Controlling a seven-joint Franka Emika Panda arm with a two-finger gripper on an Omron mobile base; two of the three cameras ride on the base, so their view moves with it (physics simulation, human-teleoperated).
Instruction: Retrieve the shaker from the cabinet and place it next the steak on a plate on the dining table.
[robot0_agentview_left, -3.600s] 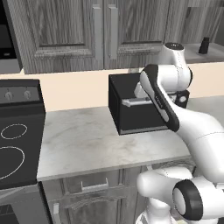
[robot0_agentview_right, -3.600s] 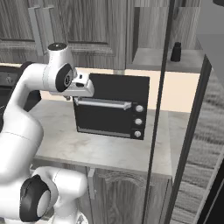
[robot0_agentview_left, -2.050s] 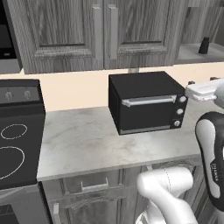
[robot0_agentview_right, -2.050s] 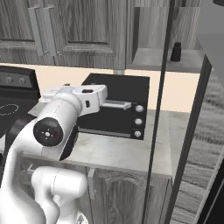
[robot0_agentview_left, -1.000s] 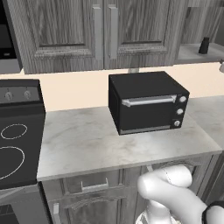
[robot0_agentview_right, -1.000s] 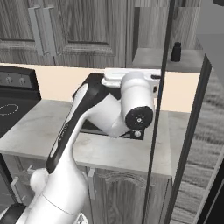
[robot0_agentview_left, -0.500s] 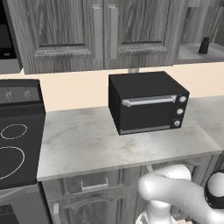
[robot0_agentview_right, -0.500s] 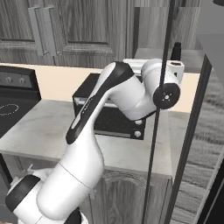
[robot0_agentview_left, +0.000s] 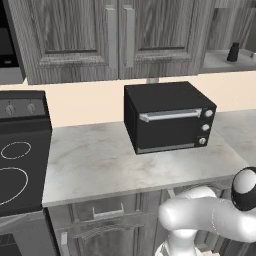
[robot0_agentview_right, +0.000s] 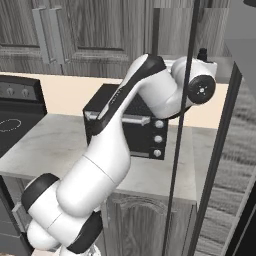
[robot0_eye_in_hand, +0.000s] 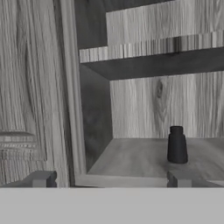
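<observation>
- The step in hand looks like the reach into the open cabinet for the shaker, which stands upright on the bottom shelf, well to the right of the compartment's left wall.
- The claw is spread wide and holds nothing: its two grey fingertips sit far apart at the bottom of the hand view, the right one just below the shaker.
- To do this well, I'd judge the claw should slide to the right until the shaker sits midway between the tips, then go straight in, level with the shelf (the shaker is off-centre now, nearly in line with the right tip, so a straight push would knock it).
- Close low on the wider body, not on the narrow top, and lift before drawing back over the shelf's front lip.
- Keep clear of the cabinet's left frame on the way in.
- The shaker is small, matte black, a plain cylinder with a slightly narrower cap; nothing else stands beside it.
- From the left base view it shows as a small dark shape in the open compartment, above and right of the black toaster oven on the tabletop.
</observation>
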